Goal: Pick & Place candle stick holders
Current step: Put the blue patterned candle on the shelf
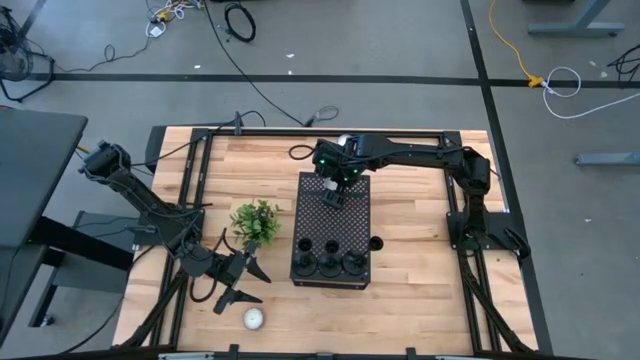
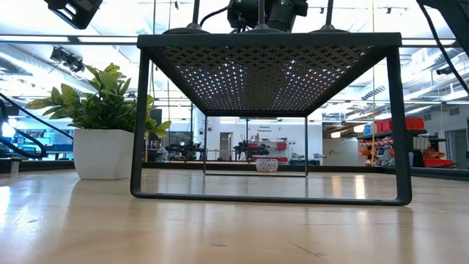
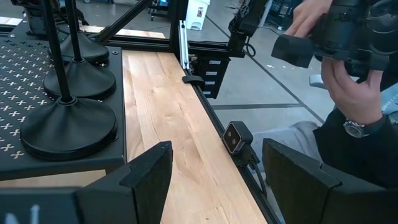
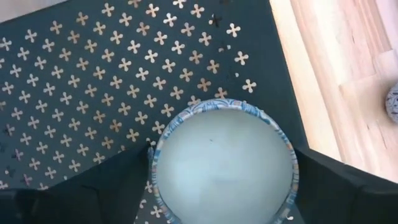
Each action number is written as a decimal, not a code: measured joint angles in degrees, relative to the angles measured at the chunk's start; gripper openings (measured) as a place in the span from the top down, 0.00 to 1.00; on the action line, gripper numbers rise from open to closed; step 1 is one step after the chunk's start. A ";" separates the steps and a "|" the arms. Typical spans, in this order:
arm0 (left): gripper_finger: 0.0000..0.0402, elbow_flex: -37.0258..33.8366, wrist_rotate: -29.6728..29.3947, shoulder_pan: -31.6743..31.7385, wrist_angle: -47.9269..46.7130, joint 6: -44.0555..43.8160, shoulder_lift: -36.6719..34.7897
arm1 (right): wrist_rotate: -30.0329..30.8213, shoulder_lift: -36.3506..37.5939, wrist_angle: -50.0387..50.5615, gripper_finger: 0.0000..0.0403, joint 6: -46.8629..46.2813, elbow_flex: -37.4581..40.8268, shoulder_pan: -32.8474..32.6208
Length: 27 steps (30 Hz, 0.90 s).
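Observation:
Three slim black candle stick holders stand in a row by their round bases on the near end of the black perforated box; they also show in the left wrist view. My right gripper is over the box's far part, shut on a small white round candle with a blue patterned rim. My left gripper is open and empty near the table's near left, to the left of the box; in its own wrist view it faces the table's near right edge. My right gripper pinches the white candle by two opposite sides of its round rim between its two fingers, coming from above and pointing down. The candle sits level, open face up, over the perforated top. Whether it rests on the box, I cannot tell.
A potted green plant stands left of the box. A white round candle lies near the front edge. The dark round top of the rightmost candle stick holder shows at the right edge of the box. A person with a camera is beyond the table's edge.

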<state>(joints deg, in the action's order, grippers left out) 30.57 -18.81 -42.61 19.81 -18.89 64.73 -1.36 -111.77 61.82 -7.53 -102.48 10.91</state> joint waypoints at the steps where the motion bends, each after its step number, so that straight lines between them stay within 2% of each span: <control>1: 0.38 0.00 0.00 0.02 0.00 0.00 0.00 | -0.11 0.00 0.00 0.15 0.54 0.00 0.16; 8: 0.38 0.00 0.00 0.02 0.01 0.01 0.00 | -0.20 0.00 0.46 0.08 1.59 0.00 1.25; 13: 0.38 0.00 0.00 0.02 0.02 0.00 0.00 | -2.82 0.00 0.54 0.01 3.25 0.00 1.86; 17: 0.38 0.00 0.00 0.01 0.01 0.00 0.00 | -4.86 0.02 0.68 0.03 3.48 0.00 2.45; 27: 0.38 0.00 0.00 0.00 0.02 0.00 0.00 | -5.24 0.02 0.86 0.01 3.86 0.00 2.58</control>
<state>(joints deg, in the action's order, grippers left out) 30.57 -18.81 -42.61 19.83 -18.90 64.73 -6.60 -111.74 62.69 -3.66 -102.48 13.50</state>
